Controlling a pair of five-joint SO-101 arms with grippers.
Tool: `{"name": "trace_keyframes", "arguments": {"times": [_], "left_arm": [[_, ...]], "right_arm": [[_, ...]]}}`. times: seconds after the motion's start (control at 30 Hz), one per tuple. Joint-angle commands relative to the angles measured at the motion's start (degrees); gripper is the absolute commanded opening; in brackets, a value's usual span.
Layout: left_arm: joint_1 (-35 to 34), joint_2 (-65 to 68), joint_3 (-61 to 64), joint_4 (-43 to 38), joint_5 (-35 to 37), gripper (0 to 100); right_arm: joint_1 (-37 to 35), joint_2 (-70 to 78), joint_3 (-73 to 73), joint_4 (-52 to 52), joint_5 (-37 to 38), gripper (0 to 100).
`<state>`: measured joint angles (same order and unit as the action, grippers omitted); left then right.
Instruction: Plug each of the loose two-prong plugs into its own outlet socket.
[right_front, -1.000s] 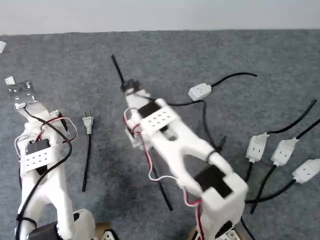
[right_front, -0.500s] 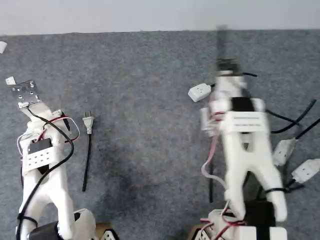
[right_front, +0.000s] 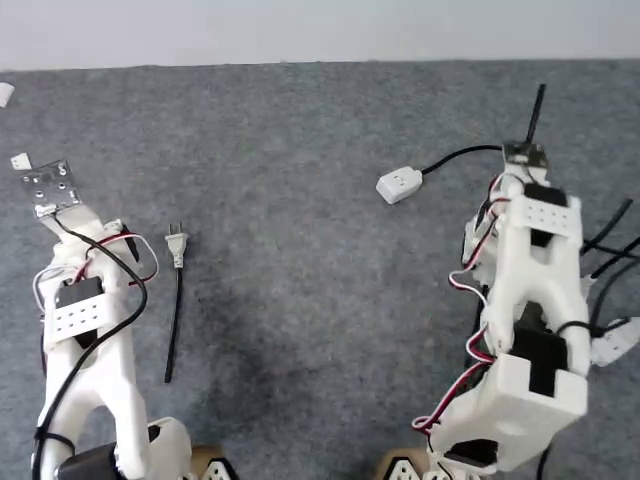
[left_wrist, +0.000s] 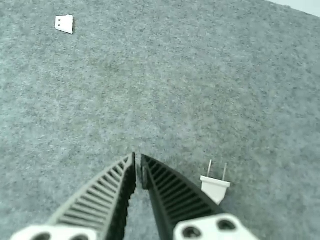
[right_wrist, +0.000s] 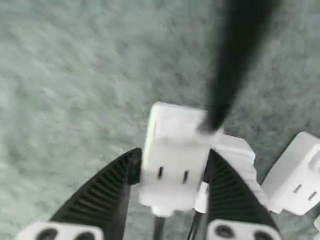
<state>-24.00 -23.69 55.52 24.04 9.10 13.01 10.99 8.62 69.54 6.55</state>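
Observation:
A loose white two-prong plug (right_front: 176, 245) lies on the grey carpet with its black cord trailing toward me; it also lies just beside my left gripper (left_wrist: 137, 167), as plug (left_wrist: 216, 185). That gripper (right_front: 45, 190) is shut and holds nothing. My right gripper (right_front: 525, 155) is at the far right, shut on a white block (right_wrist: 174, 167) with two slots facing the camera and a black cord (right_wrist: 235, 60) sticking out beyond it. A white outlet socket (right_front: 398, 184) with a black cord lies at centre right.
More white sockets (right_wrist: 300, 175) sit under and beside the right arm, one at the right edge (right_front: 612, 340), among black cords. Small white scraps (right_front: 20, 161) lie at the far left. Open carpet (right_front: 300, 250) spans the middle.
The right arm has swung from the table's middle over to the far right, carrying the corded white block. The left arm and the loose plug have not moved.

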Motion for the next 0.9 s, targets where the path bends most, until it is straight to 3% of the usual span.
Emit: {"name": "trace_keyframes", "arguments": {"times": [0.0, 0.3, 0.6, 0.87], "left_arm": [[0.53, -1.23, -2.51, -1.32, 0.44, 1], [0.53, -1.23, -2.51, -1.32, 0.44, 1], [0.62, -1.14, -2.51, -1.32, 0.44, 1], [0.62, -1.14, -2.51, -1.32, 0.44, 1]], "right_arm": [[-2.59, -1.54, -8.79, 3.56, -5.1, 19.3], [-7.78, 1.63, -21.36, 5.14, -20.92, 19.4], [-14.64, 22.46, -42.11, -1.01, -38.33, 19.5], [-18.68, 40.92, -67.43, -0.57, -39.74, 27.1]]}}
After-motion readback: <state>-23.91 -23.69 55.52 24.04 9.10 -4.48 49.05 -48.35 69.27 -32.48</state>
